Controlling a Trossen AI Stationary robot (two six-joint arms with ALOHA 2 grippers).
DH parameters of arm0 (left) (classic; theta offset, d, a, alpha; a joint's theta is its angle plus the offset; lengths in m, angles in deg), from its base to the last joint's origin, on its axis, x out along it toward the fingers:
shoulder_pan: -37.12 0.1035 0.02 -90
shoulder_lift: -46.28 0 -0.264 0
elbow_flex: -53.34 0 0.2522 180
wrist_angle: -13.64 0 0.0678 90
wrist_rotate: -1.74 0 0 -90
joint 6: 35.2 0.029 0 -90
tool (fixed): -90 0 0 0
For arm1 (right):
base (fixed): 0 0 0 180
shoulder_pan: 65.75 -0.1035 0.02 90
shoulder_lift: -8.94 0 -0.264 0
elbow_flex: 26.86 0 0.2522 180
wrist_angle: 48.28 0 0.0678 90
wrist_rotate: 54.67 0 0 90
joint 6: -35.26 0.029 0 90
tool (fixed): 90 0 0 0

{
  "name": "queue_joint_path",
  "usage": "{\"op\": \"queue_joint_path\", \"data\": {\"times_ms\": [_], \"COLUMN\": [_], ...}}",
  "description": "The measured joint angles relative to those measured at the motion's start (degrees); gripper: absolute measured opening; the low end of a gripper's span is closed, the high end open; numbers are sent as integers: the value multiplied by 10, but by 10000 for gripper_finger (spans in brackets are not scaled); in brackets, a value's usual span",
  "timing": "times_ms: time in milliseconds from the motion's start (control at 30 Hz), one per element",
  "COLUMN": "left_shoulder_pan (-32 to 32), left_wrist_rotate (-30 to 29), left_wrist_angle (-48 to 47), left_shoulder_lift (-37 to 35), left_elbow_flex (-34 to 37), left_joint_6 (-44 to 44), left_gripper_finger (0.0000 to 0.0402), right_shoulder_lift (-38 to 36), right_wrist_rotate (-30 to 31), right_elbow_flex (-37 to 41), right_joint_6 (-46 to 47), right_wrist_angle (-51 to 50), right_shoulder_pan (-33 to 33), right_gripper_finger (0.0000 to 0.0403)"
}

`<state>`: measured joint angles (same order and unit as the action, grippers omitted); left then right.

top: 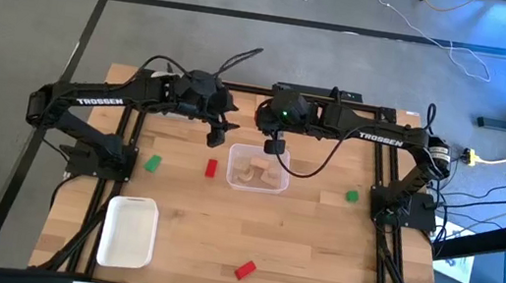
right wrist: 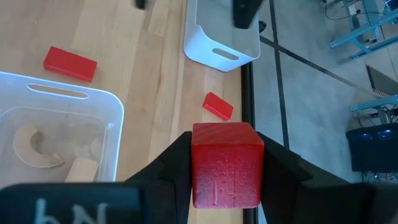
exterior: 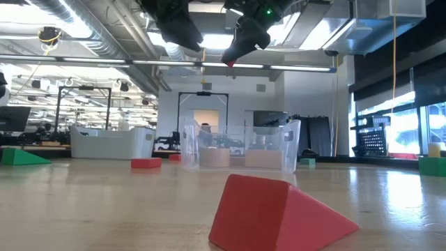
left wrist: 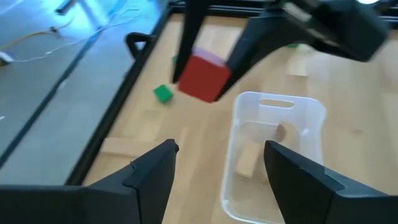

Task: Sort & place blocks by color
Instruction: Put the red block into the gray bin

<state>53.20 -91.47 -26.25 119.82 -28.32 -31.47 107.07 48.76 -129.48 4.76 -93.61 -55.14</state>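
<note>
The right end effector (right wrist: 225, 165) is clamped on a red cube (right wrist: 224, 163), holding it in the air above the far edge of the clear tray (top: 258, 175). The left end effector (left wrist: 217, 163) hangs just beside it, fingers apart and gripping nothing. Plain wood blocks (top: 262, 172) lie inside the clear tray. On the tabletop (top: 317, 250) around it lie green blocks (top: 152, 161), a flat red block (top: 212, 167) and a red wedge (top: 245, 269), near a white tray (top: 128, 231)

The table (top: 318, 240) is pale matt wood planking. The clear tray (top: 258, 171) is glossy transparent plastic; the white tray (top: 128, 233) is opaque smooth plastic. The red cube (right wrist: 224, 163) shows painted, grained wood.
</note>
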Motion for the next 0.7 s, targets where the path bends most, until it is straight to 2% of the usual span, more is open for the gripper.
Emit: {"op": "queue_joint_path", "data": {"times_ms": [133,500,700], "left_shoulder_pan": [0,0,0], "left_wrist_rotate": [-22,-23,-23], "left_wrist_angle": [0,0,5], "left_shoulder_lift": [0,0,0], "left_elbow_flex": [0,0,0], "left_joint_6": [0,-1,-1], "left_gripper_finger": [232,232,232], "right_shoulder_lift": [0,0,0], "right_wrist_rotate": [0,0,0], "right_elbow_flex": [0,0,0], "right_joint_6": [0,2,33], "right_wrist_angle": [0,0,0], "right_shoulder_pan": [0,0,0], "right_gripper_finger": [130,130,130]}}
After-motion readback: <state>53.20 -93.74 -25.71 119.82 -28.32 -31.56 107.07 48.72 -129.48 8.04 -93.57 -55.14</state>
